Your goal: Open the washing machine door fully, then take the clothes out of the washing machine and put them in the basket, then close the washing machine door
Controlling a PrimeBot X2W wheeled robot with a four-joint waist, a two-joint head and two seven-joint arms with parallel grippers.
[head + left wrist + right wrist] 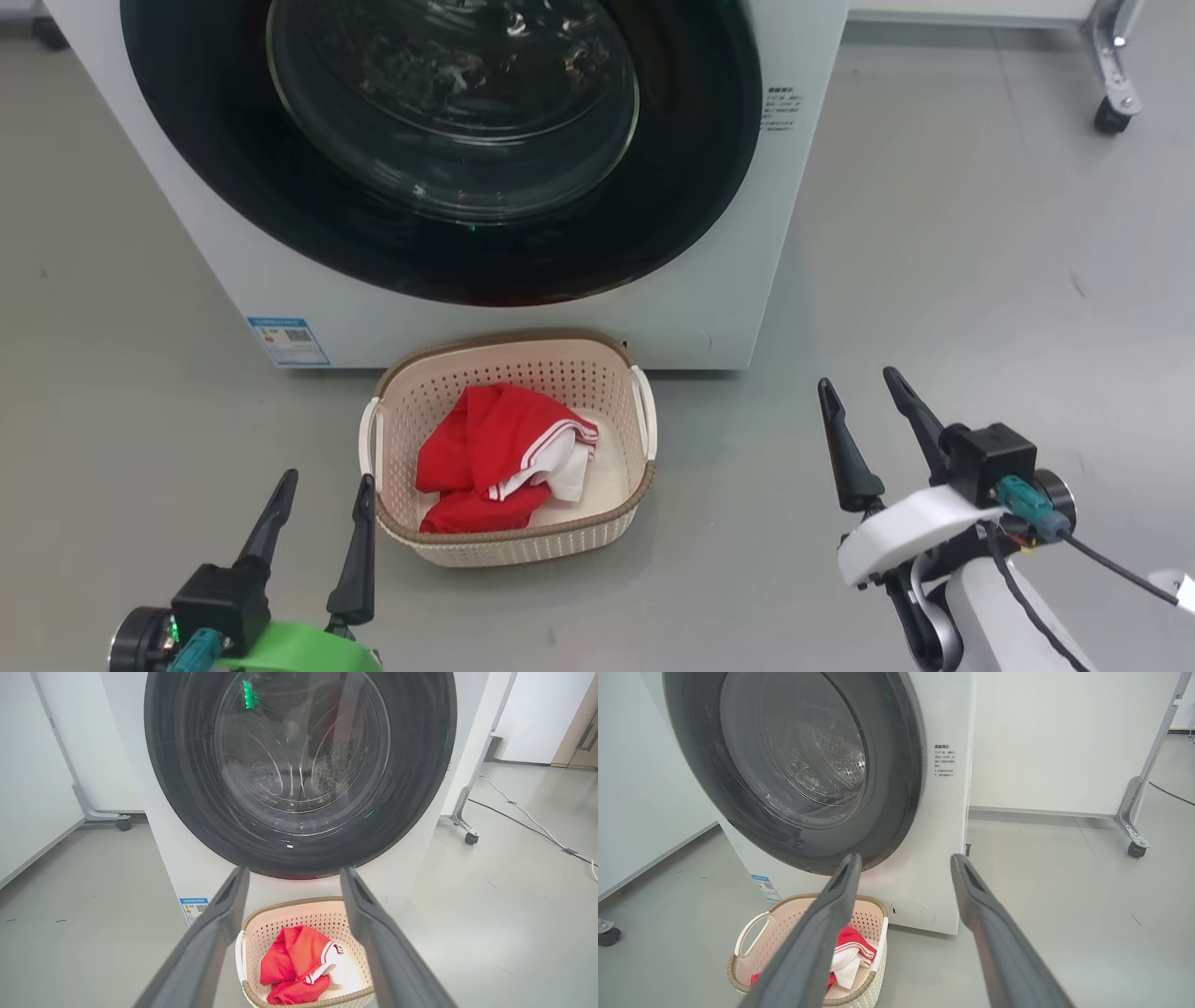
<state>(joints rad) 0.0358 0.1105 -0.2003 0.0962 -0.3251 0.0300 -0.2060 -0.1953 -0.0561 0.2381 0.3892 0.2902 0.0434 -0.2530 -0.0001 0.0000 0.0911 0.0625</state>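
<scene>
I log my left gripper [329, 476]: fingers spread apart, empty. My right gripper [857, 377]: likewise spread, empty. Basket [523, 546]: on the floor between them, just beside my left fingers, holding the red clothes [485, 448]. Washing machine [719, 299]: just beyond the basket, washing machine door [215, 168] shut.

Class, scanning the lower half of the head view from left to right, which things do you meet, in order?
In order: left end effector → basket holding the clothes → right end effector.
</scene>
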